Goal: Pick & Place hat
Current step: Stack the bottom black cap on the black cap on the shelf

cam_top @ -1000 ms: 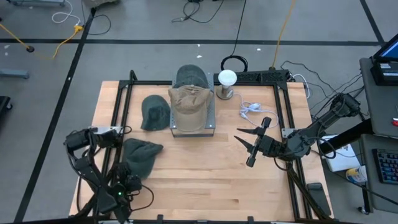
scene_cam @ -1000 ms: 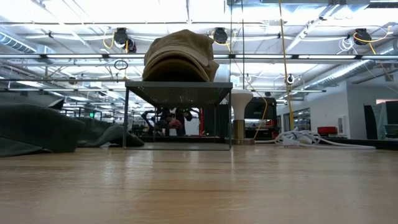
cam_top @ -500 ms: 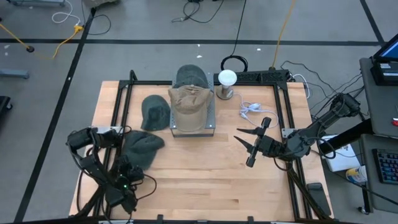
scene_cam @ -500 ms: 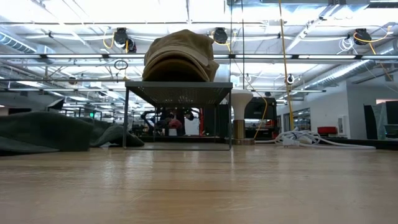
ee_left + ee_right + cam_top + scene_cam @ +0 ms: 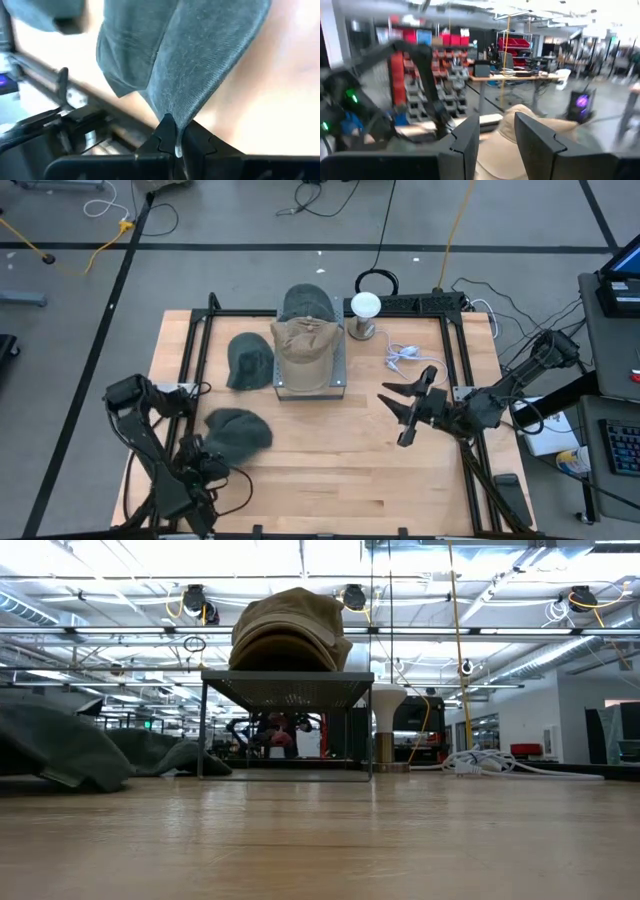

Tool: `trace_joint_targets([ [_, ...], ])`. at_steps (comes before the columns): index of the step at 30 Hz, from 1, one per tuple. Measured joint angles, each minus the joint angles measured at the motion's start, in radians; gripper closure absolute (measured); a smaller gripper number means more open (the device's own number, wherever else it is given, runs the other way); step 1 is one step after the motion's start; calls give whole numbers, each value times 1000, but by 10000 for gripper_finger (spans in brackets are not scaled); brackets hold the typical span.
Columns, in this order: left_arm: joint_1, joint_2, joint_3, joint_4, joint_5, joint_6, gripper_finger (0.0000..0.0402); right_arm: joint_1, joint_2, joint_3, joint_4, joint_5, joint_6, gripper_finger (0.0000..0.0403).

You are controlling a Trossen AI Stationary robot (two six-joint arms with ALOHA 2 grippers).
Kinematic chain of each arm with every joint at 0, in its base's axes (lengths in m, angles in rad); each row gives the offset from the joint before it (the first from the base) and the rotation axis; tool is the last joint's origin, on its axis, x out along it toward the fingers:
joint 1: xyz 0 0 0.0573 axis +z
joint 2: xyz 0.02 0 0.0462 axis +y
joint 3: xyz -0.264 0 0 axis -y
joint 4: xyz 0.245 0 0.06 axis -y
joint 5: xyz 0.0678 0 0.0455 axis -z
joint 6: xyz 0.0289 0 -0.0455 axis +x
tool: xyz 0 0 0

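A dark green hat lies bunched on the table's left part, with my left gripper shut on its near-left side. The left wrist view shows the cloth running away from the shut fingertips. In the low view the hat rises toward the left. My right gripper hangs open over the table's right part, with nothing between its fingers. A tan hat sits on a wire rack. My left gripper pinches a narrow fold of the green hat's cloth between its two fingertips. The fingers slant down at it from the table's near-left side. The cloth is drawn into a taut ridge away from the fingers. The hat's lower part still rests on the table.
A second green hat lies left of the rack, and a third sits at the rack's far end. A white lamp and a white cable are at the far right. Black frame rails border the table.
My left gripper has risen and drawn the green hat's near-left part up with it. The hat, already bunched a second ago, has shifted a little toward the table's right. My right gripper has rolled slightly in place.
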Motion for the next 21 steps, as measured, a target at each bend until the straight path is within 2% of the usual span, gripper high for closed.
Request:
trace_joint_targets([
  [5,16,-64,57,-4,-39,-91,392,0,-1,0,41,-2,183,287],
  [8,28,-86,77,-5,-97,-110,392,4,-3,0,41,-39,279,286],
  [13,61,-94,149,-1,-270,-74,393,4,-4,0,45,-132,410,269],
  [21,160,-93,326,6,-584,96,393,4,-5,0,81,-175,467,246],
])
